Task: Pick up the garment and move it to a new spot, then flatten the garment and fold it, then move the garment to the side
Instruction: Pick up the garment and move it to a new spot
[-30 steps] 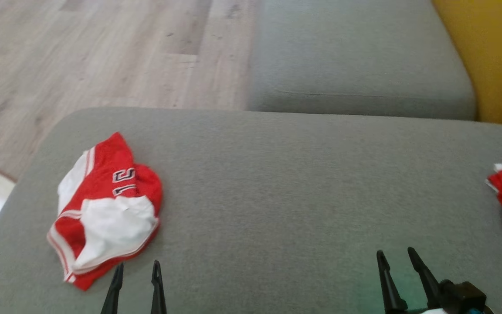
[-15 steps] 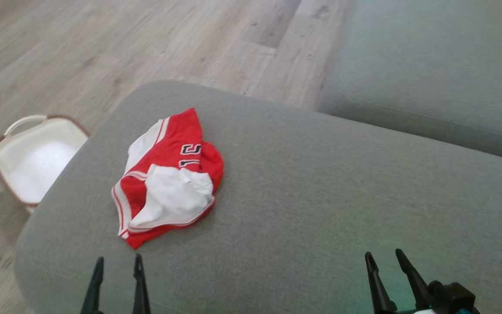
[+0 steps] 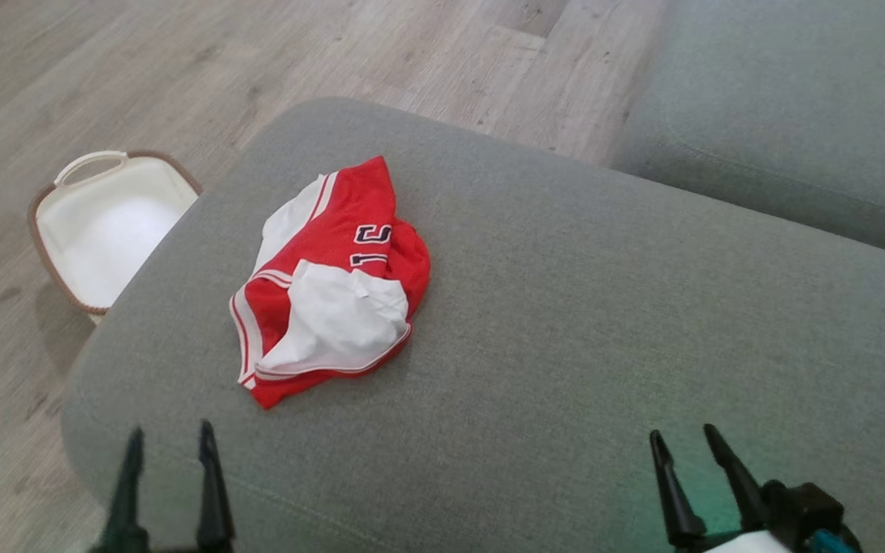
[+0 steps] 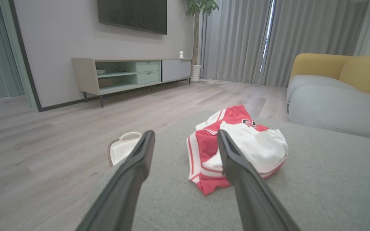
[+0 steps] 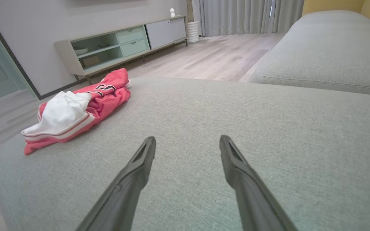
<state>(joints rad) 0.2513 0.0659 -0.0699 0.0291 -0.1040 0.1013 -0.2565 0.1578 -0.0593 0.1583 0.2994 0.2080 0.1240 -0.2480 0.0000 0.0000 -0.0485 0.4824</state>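
The garment (image 3: 331, 288) is a red and white jersey with dark numbers, lying crumpled on the left part of a grey cushion (image 3: 565, 322). It also lies ahead in the left wrist view as the garment (image 4: 236, 144), and at the far left in the right wrist view as the garment (image 5: 75, 107). My left gripper (image 3: 170, 438) hovers open near the cushion's front left corner, short of the garment, nothing between its fingers. My right gripper (image 3: 681, 438) stands open over the cushion's front right, well away from the cloth.
A white basket (image 3: 108, 223) with a brown rim sits on the wooden floor just left of the cushion. A second grey cushion (image 3: 788, 115) lies at the back right. A low TV cabinet (image 4: 130, 72) stands against the far wall.
The head camera has swung left, so the garment now sits nearer the middle and the basket has come into view. Both grippers stay open and keep their places low in the picture.
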